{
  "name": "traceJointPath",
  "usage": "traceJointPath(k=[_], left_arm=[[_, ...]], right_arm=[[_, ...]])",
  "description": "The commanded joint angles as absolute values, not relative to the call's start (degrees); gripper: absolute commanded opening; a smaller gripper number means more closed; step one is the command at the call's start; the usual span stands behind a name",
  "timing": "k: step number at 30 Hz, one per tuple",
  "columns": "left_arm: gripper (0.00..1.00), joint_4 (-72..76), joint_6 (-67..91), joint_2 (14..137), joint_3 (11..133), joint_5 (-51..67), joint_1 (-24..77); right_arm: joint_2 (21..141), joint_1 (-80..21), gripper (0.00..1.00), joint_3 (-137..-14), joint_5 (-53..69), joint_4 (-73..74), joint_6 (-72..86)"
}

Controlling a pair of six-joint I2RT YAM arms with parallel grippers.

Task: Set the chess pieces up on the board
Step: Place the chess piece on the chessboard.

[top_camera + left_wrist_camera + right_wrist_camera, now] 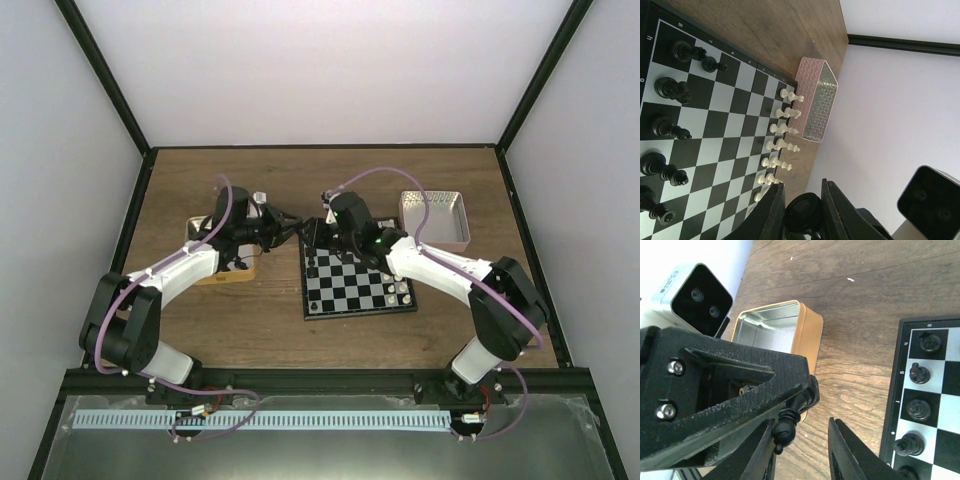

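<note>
My left gripper (802, 186) is shut on a black chess piece (802, 215), whose round base shows between the fingers. In the right wrist view that piece (786, 426) sticks out of the left fingers, head down. My right gripper (802, 440) is open around the head, which touches its left finger with a gap on the other side. Both grippers meet above the board's far left corner (305, 228). The board (345, 295) carries black pieces (315, 265) on its left side and white pieces (397, 290) on its right.
An orange tin (775, 332) lies on the wooden table left of the board, under the left arm (225, 275). A silver tin (435, 217) stands at the back right. Dark frame posts edge the table.
</note>
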State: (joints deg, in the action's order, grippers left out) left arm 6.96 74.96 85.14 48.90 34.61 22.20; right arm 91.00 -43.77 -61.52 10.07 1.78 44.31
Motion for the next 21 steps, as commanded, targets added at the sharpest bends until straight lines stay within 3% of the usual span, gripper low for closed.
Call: traceJointPath(k=[1, 8, 12, 15, 21], left_arm=[[0.19, 7.7, 74.9, 86.0, 48.3, 35.0, 22.7], [0.19, 7.3, 74.5, 85.9, 48.3, 35.0, 22.7], [0.20, 7.0, 74.0, 85.9, 48.3, 35.0, 22.7], [0.27, 6.5, 72.5, 85.4, 48.5, 34.2, 22.7], [0.45, 2.9, 67.2, 83.3, 48.2, 30.0, 22.7]], right_arm=[[91.2, -44.3, 0.25, -64.5, 8.8, 2.1, 43.2], [90.8, -44.3, 0.18, -64.4, 8.1, 1.4, 43.2], [90.5, -44.3, 0.07, -64.3, 7.6, 1.3, 43.2], [90.2, -44.3, 0.01, -64.3, 7.2, 1.8, 43.1], [88.6, -44.3, 0.01, -63.9, 6.6, 3.9, 42.3]])
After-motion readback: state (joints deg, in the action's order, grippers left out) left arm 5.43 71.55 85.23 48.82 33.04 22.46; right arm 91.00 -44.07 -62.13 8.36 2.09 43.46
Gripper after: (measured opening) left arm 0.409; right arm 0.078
